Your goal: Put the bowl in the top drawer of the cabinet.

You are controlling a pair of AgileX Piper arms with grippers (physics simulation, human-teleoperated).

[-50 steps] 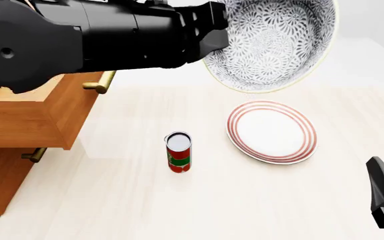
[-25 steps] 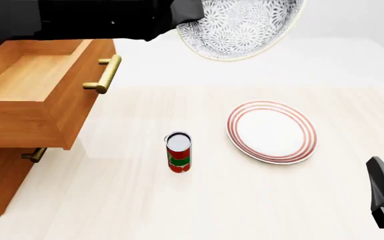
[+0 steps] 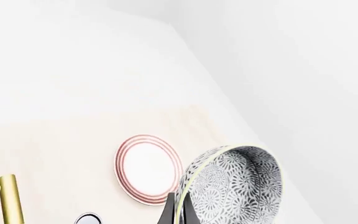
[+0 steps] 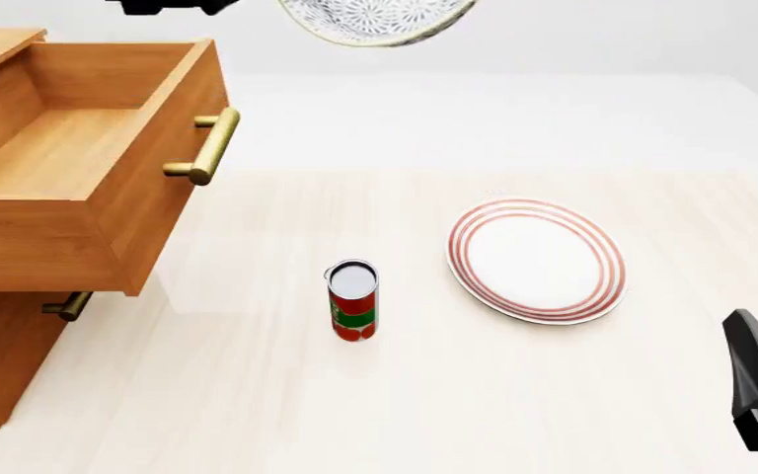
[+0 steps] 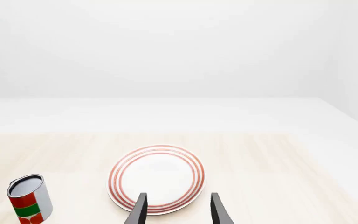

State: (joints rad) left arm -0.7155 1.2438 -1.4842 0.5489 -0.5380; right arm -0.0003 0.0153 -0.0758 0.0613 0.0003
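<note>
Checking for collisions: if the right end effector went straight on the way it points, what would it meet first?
Probably the plate: in the right wrist view the open right end effector frames its near rim, empty. The can sits off to the side. Depth is unclear.

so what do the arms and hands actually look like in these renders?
Both read as glossy black hard-shell parts. The right hand has two slim, dark, tapering fingers; its body shows as an angular black block in the front view. The left hand shows only thin dark finger blades. No cables or markings are visible.
</note>
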